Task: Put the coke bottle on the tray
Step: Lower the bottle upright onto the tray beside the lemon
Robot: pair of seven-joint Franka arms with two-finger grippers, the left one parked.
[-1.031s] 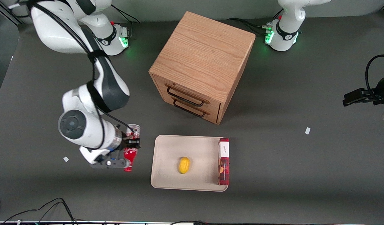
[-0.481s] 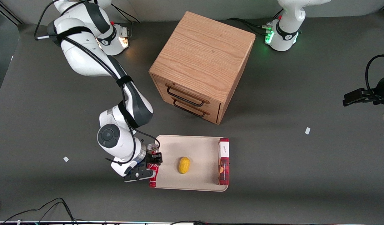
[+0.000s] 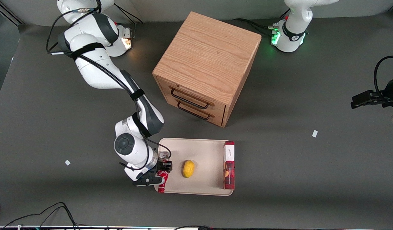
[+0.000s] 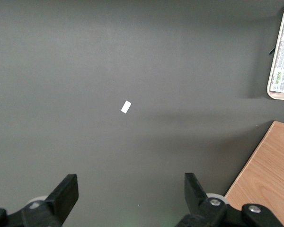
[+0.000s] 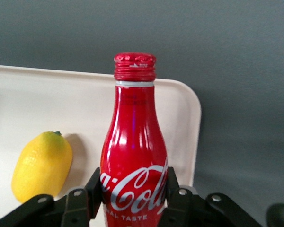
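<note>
My right gripper [image 3: 162,174] is shut on the red coke bottle [image 3: 161,182], holding it lying level over the working arm's end of the beige tray [image 3: 202,150], cap toward the front camera near the tray's front corner. In the right wrist view the bottle [image 5: 134,142] sits between the black fingers [image 5: 93,187] of my gripper [image 5: 133,191], white script facing the camera, with the tray rim [image 5: 195,123] under it. I cannot tell if the bottle touches the tray.
A yellow lemon [image 3: 188,168] lies on the tray beside the bottle, also in the right wrist view [image 5: 41,165]. A long red box with a white end [image 3: 229,164] lies along the tray's other short rim. A wooden drawer cabinet [image 3: 206,67] stands farther from the front camera.
My gripper has carried the bottle from the bare table sideways toward the tray and nearer the front camera; it is now over the tray's edge beside the lemon.
</note>
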